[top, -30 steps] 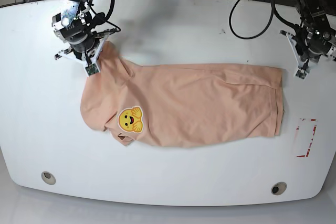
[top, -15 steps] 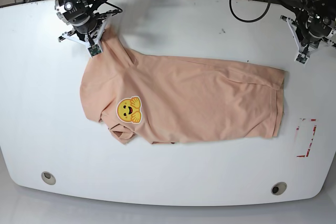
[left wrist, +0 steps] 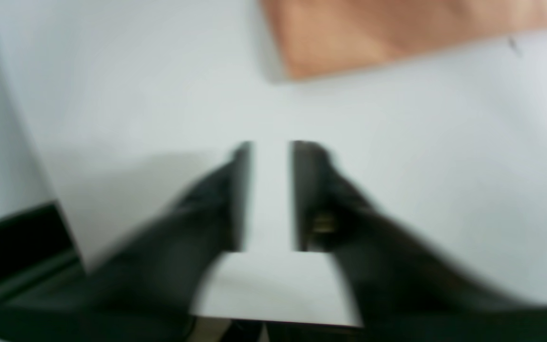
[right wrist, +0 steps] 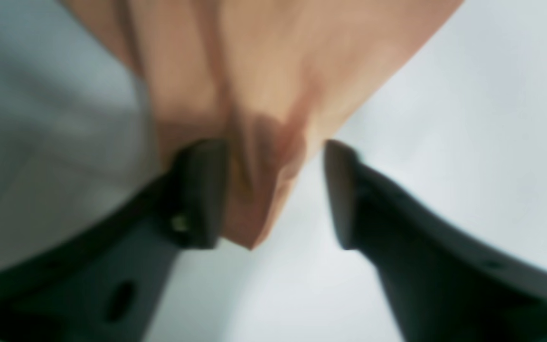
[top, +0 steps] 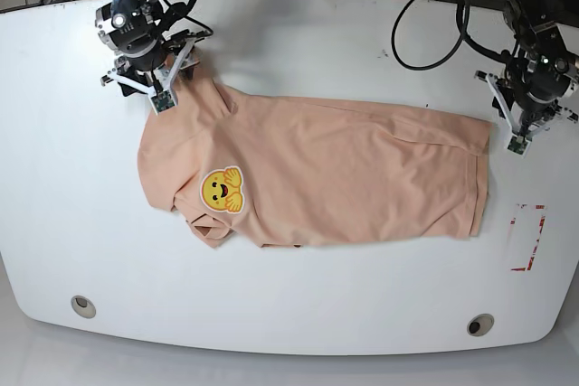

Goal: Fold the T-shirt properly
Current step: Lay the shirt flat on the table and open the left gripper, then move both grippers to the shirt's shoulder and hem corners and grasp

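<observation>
The peach T-shirt (top: 317,174) lies spread flat across the middle of the white table (top: 298,314), its yellow smiling-face print (top: 223,191) near the left end. My right gripper (top: 145,89) hovers at the shirt's back-left corner. In the right wrist view it (right wrist: 273,147) stands open, and a pointed fold of the shirt (right wrist: 264,71) lies between the fingers, against the left one. My left gripper (top: 523,133) hangs just off the shirt's right edge. In the blurred left wrist view it (left wrist: 271,147) is open by a narrow gap over bare table, with the shirt (left wrist: 397,33) ahead of it.
A red-marked rectangle (top: 527,237) is on the table at the right. Two round holes (top: 83,305) (top: 480,324) sit near the front edge. Black cables (top: 425,33) trail across the back of the table.
My right gripper has opened and let go of the shirt's back-left corner. My left gripper has moved toward the shirt's right edge and opened.
</observation>
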